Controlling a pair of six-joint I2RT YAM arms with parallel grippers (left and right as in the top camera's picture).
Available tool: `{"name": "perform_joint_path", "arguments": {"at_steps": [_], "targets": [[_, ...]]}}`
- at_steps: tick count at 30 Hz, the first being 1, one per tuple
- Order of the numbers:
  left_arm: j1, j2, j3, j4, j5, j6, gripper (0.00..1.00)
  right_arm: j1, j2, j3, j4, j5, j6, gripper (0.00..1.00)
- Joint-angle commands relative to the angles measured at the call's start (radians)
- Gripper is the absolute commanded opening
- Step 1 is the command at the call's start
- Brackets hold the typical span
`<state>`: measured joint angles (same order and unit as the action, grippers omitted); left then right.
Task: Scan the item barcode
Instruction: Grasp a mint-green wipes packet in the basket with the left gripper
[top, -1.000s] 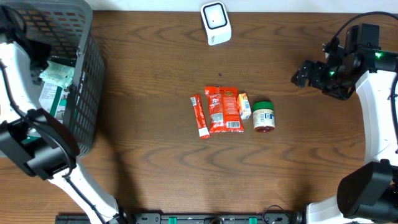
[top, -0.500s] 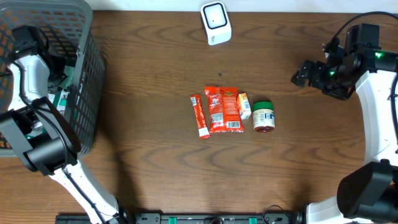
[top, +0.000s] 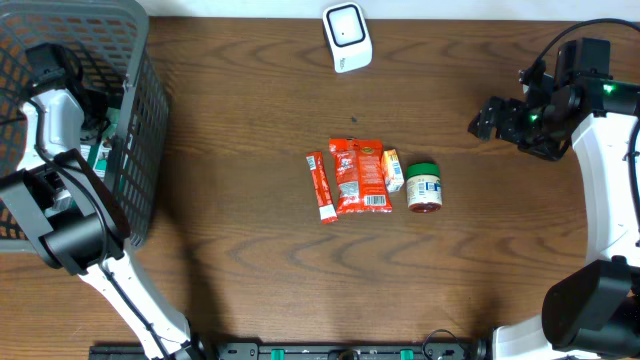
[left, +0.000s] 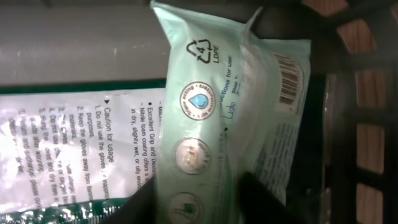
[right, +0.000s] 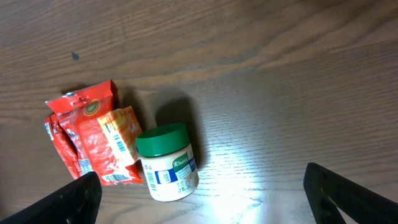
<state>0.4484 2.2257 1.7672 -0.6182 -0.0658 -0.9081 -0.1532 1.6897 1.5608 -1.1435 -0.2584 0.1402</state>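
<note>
Left wrist view is filled by a pale green soft plastic pouch (left: 205, 106). It lies printed face up inside the grey plastic mesh basket (top: 140, 110) at the left end of the table, leaning over a flat white packet with printed text (left: 74, 149). The pouch looks light, limp and glossy. I judge it will fold and sag when lifted and could slide out of a shallow pinch, though nothing about it seems fragile. Its striped barcode (left: 289, 78) sits on the panel at the upper right of this view. The best hold would therefore be on the raised fold or a sealed edge well away from those stripes, leaving them flat and uncovered for the white barcode scanner (top: 347, 37) at the far edge of the dark wooden table (top: 250, 280). The left gripper (left: 202, 202) has its two dark fingers either side of the pouch's lower fold, partly apart with the film between them. Whether they press it firmly enough to count as a grip I cannot tell. The right gripper (right: 202, 186) hangs over the table with its jaws spread wide and nothing between them.
</note>
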Motion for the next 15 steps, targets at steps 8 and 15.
{"name": "perform_joint_path", "arguments": {"at_steps": [8, 15], "targets": [[0.025, -0.104, -0.013, -0.035, -0.003, 0.061, 0.07, -0.011, -0.01, -0.001, -0.001, -0.008, -0.003, 0.99], [0.042, -0.343, -0.013, -0.072, -0.031, 0.076, 0.07, -0.011, -0.01, -0.001, -0.001, -0.008, -0.003, 0.99]]}}
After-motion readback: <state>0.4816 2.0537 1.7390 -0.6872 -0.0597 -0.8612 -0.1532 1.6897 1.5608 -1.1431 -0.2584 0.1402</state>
